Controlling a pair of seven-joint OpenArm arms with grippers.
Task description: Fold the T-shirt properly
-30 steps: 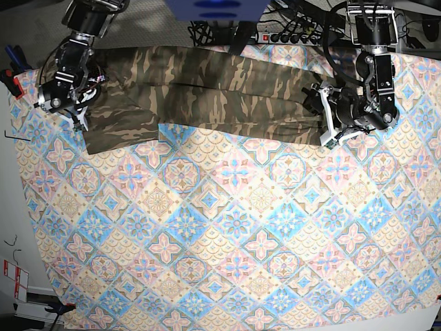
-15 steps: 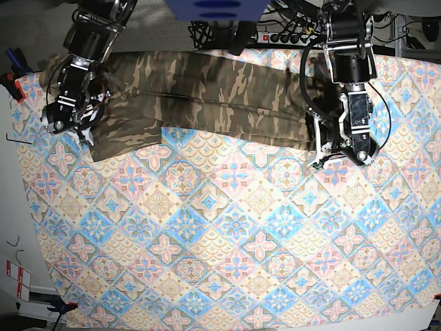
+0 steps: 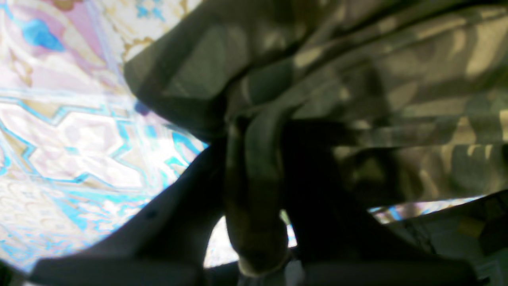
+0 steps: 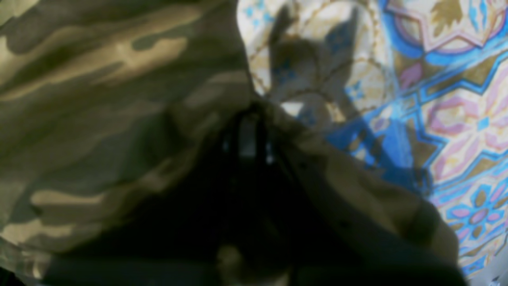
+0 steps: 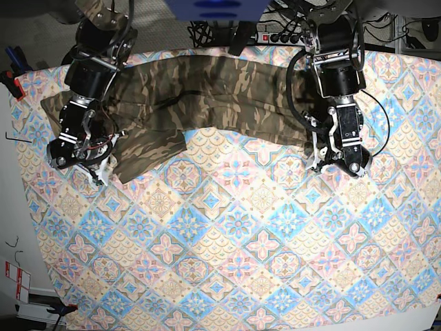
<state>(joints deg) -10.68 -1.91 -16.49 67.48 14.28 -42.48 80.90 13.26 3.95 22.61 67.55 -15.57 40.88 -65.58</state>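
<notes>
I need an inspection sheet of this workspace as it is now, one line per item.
Surface: patterned tablecloth, mostly bare.
Job's things: camouflage T-shirt stretched in a band along the far edge, both ends pinched.
Clutter: nothing seen on the cloth.
Grippers: left gripper shut on the T-shirt; right gripper shut on the T-shirt.
Cables: power strip and wires beyond the far edge.
Surroundings: clamp at one far corner.

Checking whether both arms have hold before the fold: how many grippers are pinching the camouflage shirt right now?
2. The left gripper is shut on the T-shirt at its right end in the base view; the right gripper is shut on its left corner.
</notes>
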